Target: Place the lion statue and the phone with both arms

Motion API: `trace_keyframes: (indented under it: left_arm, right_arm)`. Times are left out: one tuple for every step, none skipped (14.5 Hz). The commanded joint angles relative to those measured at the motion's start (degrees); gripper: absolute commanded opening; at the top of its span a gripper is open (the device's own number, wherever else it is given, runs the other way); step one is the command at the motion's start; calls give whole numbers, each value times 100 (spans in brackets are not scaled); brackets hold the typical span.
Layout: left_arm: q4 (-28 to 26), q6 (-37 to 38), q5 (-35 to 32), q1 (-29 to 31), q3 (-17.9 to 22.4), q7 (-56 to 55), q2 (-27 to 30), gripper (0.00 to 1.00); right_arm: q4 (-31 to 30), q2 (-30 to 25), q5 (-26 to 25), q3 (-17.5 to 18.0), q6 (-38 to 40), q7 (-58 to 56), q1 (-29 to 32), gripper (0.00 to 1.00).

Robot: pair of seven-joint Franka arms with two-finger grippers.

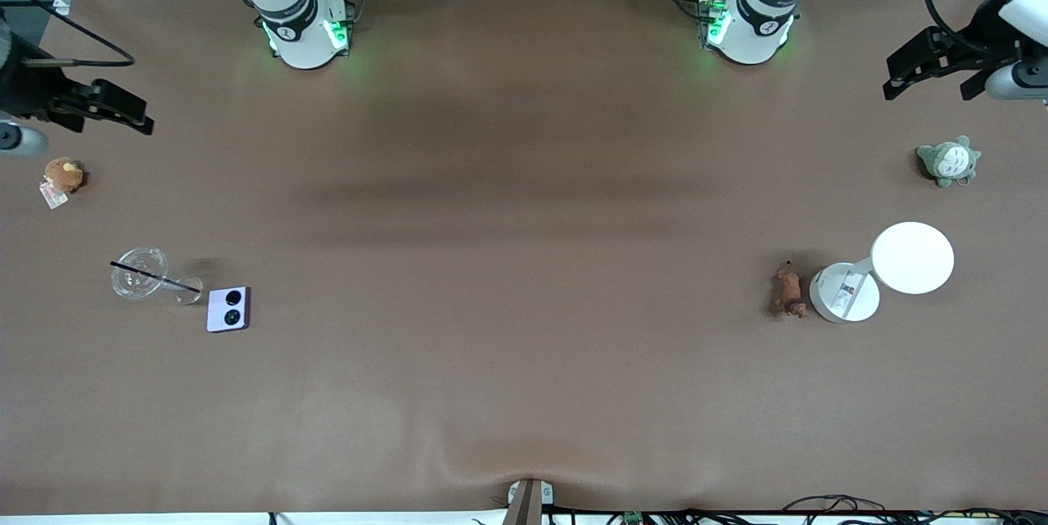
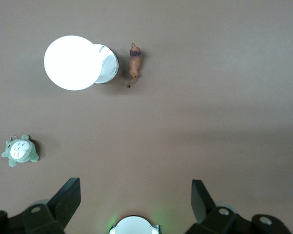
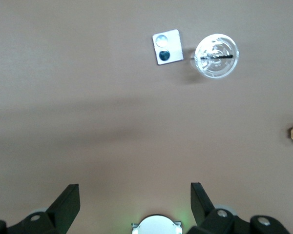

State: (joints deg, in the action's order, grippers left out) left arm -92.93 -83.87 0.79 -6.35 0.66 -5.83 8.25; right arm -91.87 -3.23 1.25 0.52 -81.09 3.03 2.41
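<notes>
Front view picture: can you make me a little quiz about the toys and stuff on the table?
1. True or false: the lion statue lies right beside the white round stand.
2. Which thing is nearer to the front camera: A) the phone, B) the brown plush toy?
3. Fill in: the black straw rests on the clear plastic ____.

Key
1. True. The lion statue sits next to the stand's base, toward the middle of the table.
2. A. The phone lies lower in the front view.
3. Cup. It is beside the phone, and both the left gripper and the right gripper hang with fingers open, holding nothing.
</notes>
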Motion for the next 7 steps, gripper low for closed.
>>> trace_keyframes:
  left_arm:
    - [-287, -165, 79, -33, 13, -85, 238, 100]
    - [-287, -165, 62, -33, 13, -103, 238, 100]
    - [-235, -182, 27, -50, 13, -129, 212, 100]
    - [-156, -183, 18, -50, 13, -173, 186, 100]
    - [-129, -183, 9, -42, 13, -269, 185, 100]
    - [-163, -165, 0, -41, 13, -400, 194, 100]
    - [-181, -139, -43, -41, -4, -550, 194, 100]
  right_arm:
    - [72, -82, -54, -69, 76, -4, 40, 100]
    - [81, -82, -54, -113, 58, -30, 31, 100]
    - [73, -82, -54, -140, 32, -109, 31, 100]
    - [72, -82, -54, -149, -12, -222, 31, 100]
    - [72, -82, -54, -175, -64, -302, 31, 100]
    - [72, -82, -54, -219, -91, -303, 23, 100]
    - [72, -82, -54, -219, -82, -303, 23, 100]
